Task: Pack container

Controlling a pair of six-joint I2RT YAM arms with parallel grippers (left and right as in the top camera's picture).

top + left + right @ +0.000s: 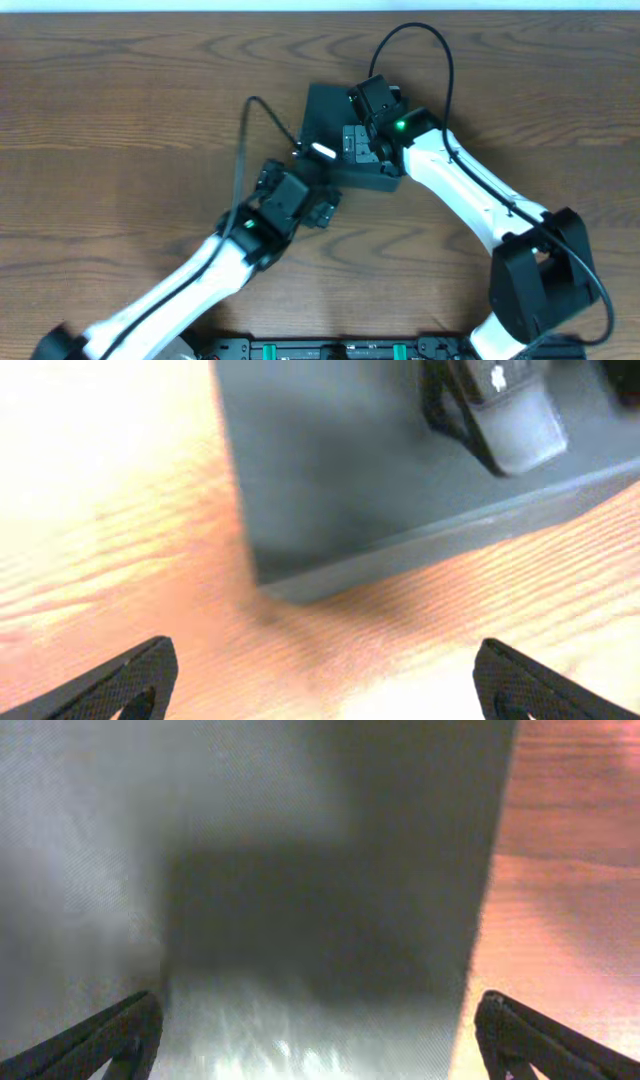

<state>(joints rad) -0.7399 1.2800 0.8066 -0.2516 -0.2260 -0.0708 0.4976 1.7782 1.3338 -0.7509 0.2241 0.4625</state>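
Where the 2 arms meet near the middle of the table (120,120), the container (325,115) sits flat on the wood, turned a little askew to the table's edges. From overhead it reads as a dark square with a flat top, and a small bright glint shows near its lower-left side.

The right gripper (362,148) hangs over the container's lower-right part. Its arm runs in from the lower right, with a green light lit on the wrist. In the right wrist view its fingers (110,1035) stand wide apart at the bottom corners with nothing between them. The container's dark top fills most of that view, with bare wood along the right side. Whether the fingers touch the top I cannot tell.

The left gripper (322,203) is just beside the container's lower-left side, over the table. In the left wrist view it is also spread wide and empty, with its fingertips (130,675) low at either side. The container's near corner lies ahead of them and apart from them. A black cable (245,130) loops up from the left arm.
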